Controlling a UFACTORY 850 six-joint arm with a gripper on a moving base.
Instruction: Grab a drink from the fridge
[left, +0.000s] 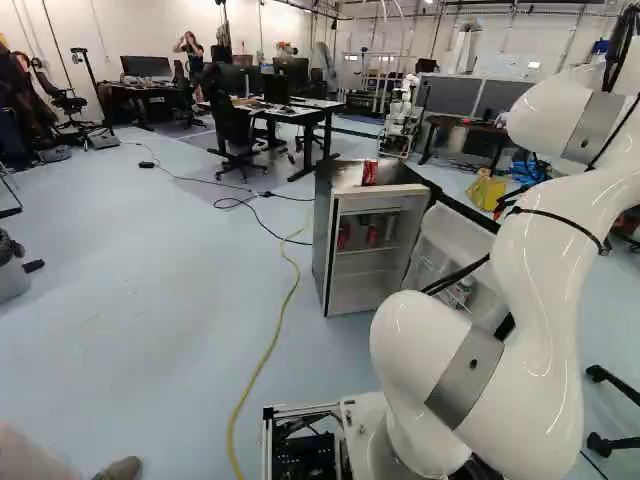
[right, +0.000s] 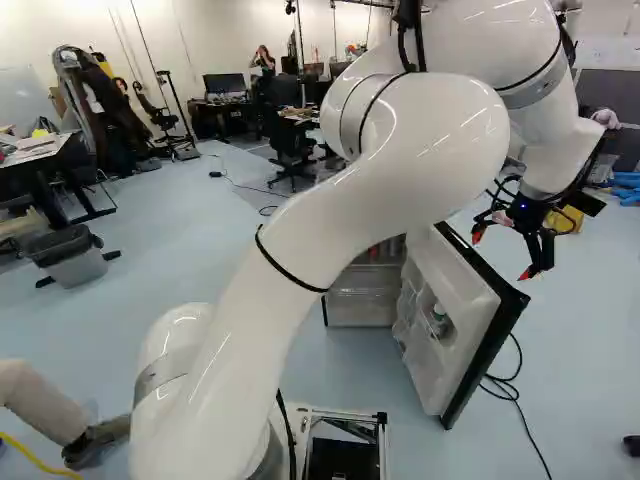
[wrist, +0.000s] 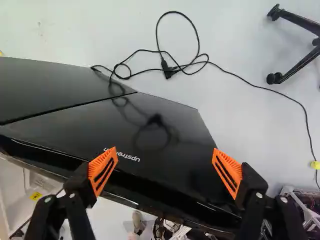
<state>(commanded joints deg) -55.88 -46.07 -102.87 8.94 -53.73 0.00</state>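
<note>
In the right base view my gripper (right: 508, 250) hangs beyond the fridge's opened door (right: 470, 325), its fingers pointing down. The wrist view shows the gripper (wrist: 165, 170) open, nothing gripped, with the door's glossy black outer face (wrist: 150, 130) ahead of and below the fingers. In the left base view the small fridge (left: 325, 240) stands with its door swung out to the right. A red can (left: 370, 172) is on its top, and red drinks (left: 372, 235) show on the shelf inside. Bottles (left: 460, 291) sit in the door's rack.
A black cable (wrist: 200, 62) lies on the floor beside the door. Chair legs (wrist: 300, 65) stand farther off. A yellow cable (left: 262, 360) crosses the floor left of the fridge. Another robot (left: 400, 120) is behind it. A person's leg (right: 45, 405) shows near the base.
</note>
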